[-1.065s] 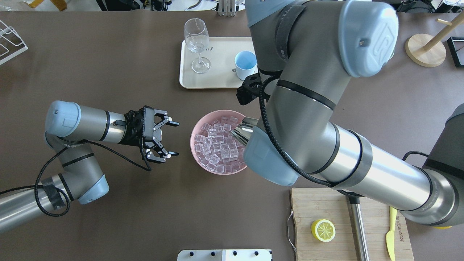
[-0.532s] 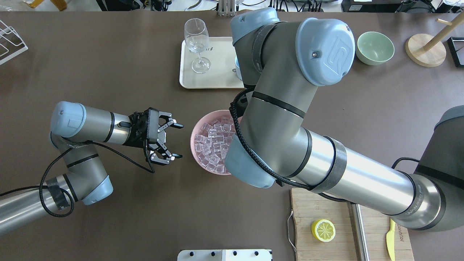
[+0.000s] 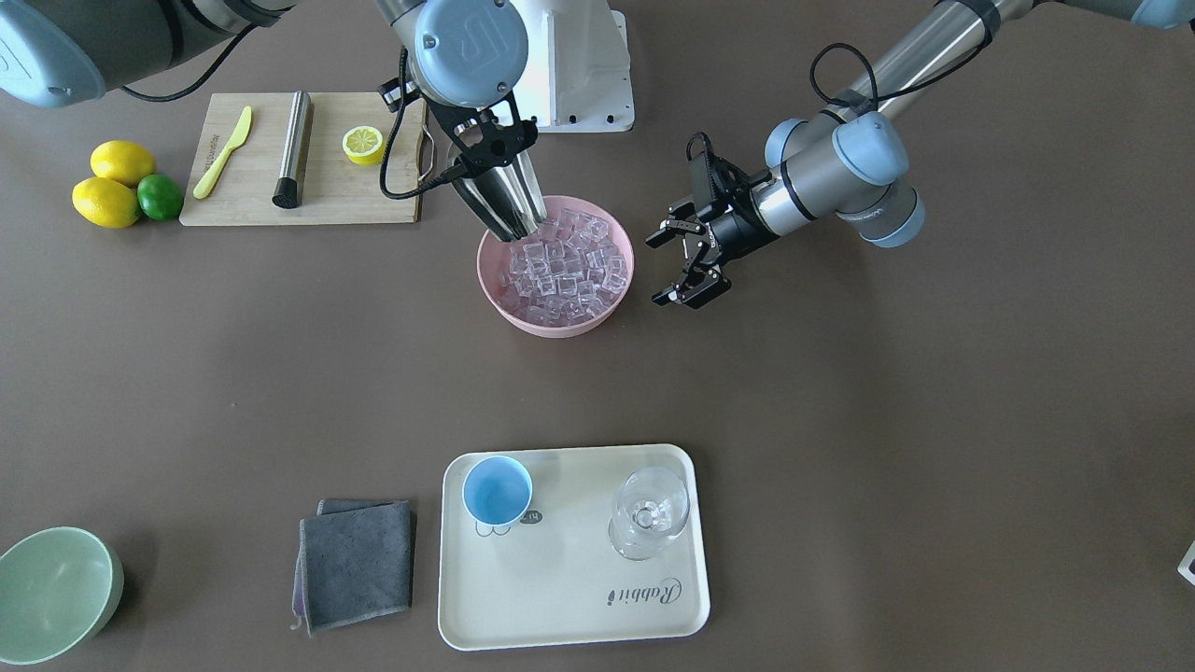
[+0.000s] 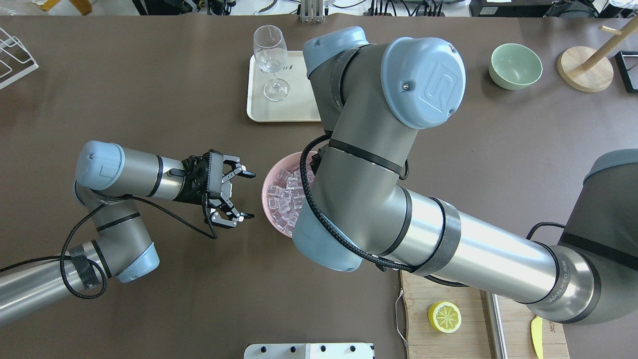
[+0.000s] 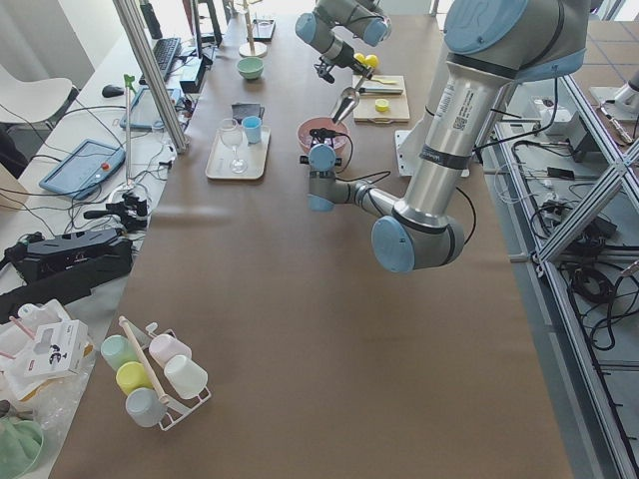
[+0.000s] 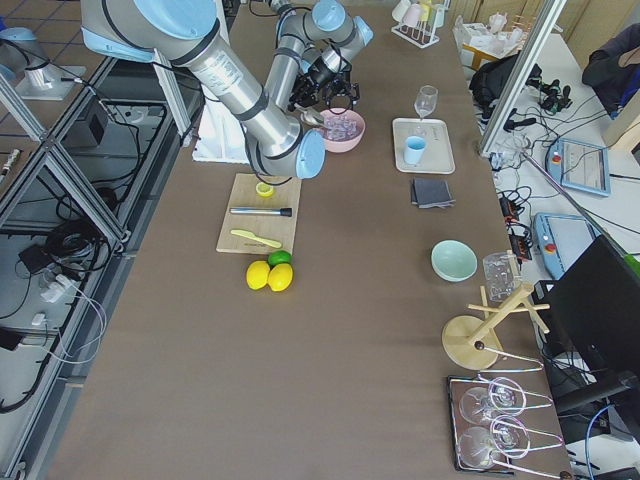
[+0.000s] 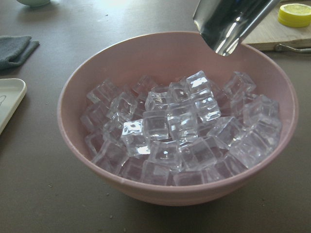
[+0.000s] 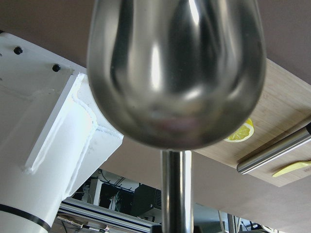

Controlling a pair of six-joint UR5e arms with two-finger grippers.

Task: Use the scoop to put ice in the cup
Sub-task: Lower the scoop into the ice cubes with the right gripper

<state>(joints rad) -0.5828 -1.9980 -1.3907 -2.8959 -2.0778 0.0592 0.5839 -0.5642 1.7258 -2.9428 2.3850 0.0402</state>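
The ice [image 3: 565, 261] fills a pink bowl [image 3: 560, 325] at mid table. My right gripper [image 3: 489, 147] is shut on the handle of the shiny scoop [image 3: 504, 201], which tilts down with its mouth just above the ice at the bowl's robot-side rim. The right wrist view shows the scoop [image 8: 177, 73] from behind. In the left wrist view the scoop [image 7: 231, 22] hangs over the ice [image 7: 180, 131]. My left gripper [image 4: 244, 195] stands open beside the bowl, holding nothing. The light-blue cup [image 3: 497, 490] stands on a cream tray [image 3: 569, 597]. The right arm hides it from overhead.
A stemmed glass [image 3: 649, 511] shares the tray. A grey cloth [image 3: 357, 563] and a pale green bowl [image 3: 51, 593] lie beyond it. The cutting board [image 3: 317, 196] by the robot base carries a lemon half, a steel rod and a yellow knife, with lemons [image 3: 117, 191] and a lime beside it.
My right arm has swung left in the overhead view and now covers the cup, the scoop and more of the bowl. The open left gripper has edged closer to the bowl.
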